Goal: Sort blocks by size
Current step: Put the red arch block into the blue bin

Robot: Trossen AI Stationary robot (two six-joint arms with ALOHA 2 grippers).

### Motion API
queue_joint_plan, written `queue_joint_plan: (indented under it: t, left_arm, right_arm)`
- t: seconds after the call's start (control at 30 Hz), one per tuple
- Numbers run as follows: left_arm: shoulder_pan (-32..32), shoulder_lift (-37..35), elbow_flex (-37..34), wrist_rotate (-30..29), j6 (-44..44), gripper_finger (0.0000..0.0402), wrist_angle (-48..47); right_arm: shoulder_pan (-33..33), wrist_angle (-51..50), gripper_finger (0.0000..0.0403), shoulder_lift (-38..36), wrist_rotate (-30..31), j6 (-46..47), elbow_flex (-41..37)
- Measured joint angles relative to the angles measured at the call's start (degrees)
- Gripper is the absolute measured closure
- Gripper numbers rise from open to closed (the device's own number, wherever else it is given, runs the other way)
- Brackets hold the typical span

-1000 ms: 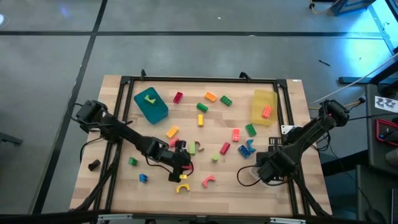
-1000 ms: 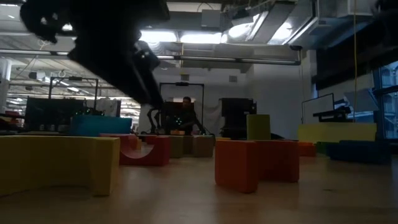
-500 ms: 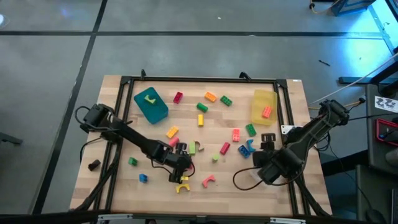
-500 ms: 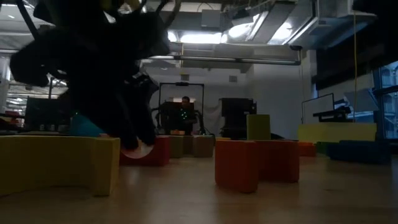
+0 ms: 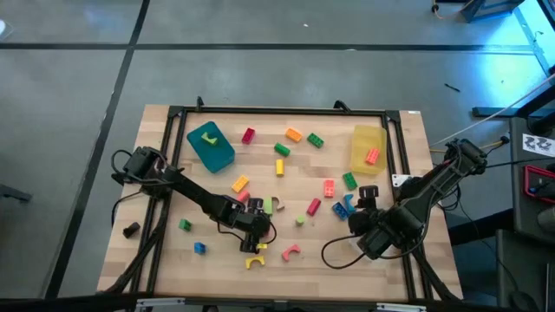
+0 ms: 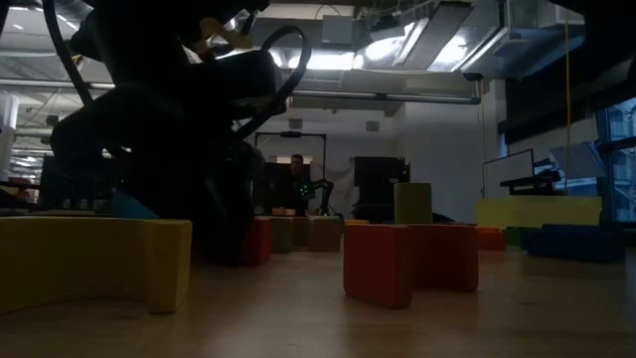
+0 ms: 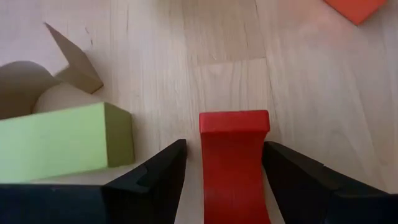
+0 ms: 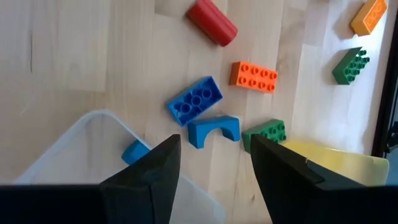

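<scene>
your left hand (image 7: 224, 171) is down at the table (image 5: 156, 260) with its fingers (image 7: 152, 180) spread, one on each side of a red block (image 7: 233, 162). there is a thin gap on both sides, so it straddles the piece but does not squeeze it yet. from above, this hand (image 5: 253, 227) sits in the near middle of the table, among scattered blocks.

just beside the left hand's one finger lies a green block (image 7: 59, 149), close enough that it could be nudged as you close. a yellow arch (image 5: 253, 261) and a pink arch (image 5: 290, 252) lie a little nearer the table's front edge than the hand.

the red piece looks like hard, smooth plastic: light, stiff, not fragile, but likely slippery. its sides look flat and parallel, so take it across those two faces, near the middle of its length, and close squarely so it does not twist or pop out.

your right hand (image 8: 214, 171) hovers with its fingers apart and nothing between them, over the rim of a clear tray (image 8: 81, 146). ahead of it lie a blue brick (image 8: 194, 100), a blue arch (image 8: 213, 130) and an orange brick (image 8: 253, 76).
</scene>
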Motion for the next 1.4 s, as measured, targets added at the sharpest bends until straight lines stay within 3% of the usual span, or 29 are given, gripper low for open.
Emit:
queue_joint_plan:
  t: [0.27, 0.5, 0.87, 1.07, 1.4]
  left_arm:
    - [0.0, 0.2, -0.1, -0.4, -0.2, 0.0202, 2.6]
    - [0.0, 0.2, -0.1, -0.5, -0.8, 0.0286, 3.5]
    - [1.8, -5.6, 2.4, 1.3, -3.8, 0.0286, 2.9]
    - [6.6, -15.1, 2.4, -1.5, -3.1, 0.0286, -8.1]
    - [20.7, -28.0, 2.4, -21.1, -5.0, 0.0283, -37.9]
  right_arm:
    - [0.0, 4.4, 0.0207, 0.0, 3.1, -4.3, 0.0]
    - [0.0, 10.8, 0.0207, 0.0, 6.1, -7.6, 0.0]
    - [0.0, 13.2, 0.0207, 0.0, 6.1, -9.0, 0.0]
    - [0.0, 15.8, 0.0207, 0.0, 6.1, -9.0, 0.0]
    - [0.0, 23.4, 0.0207, 0.0, 7.8, -9.0, 0.0]
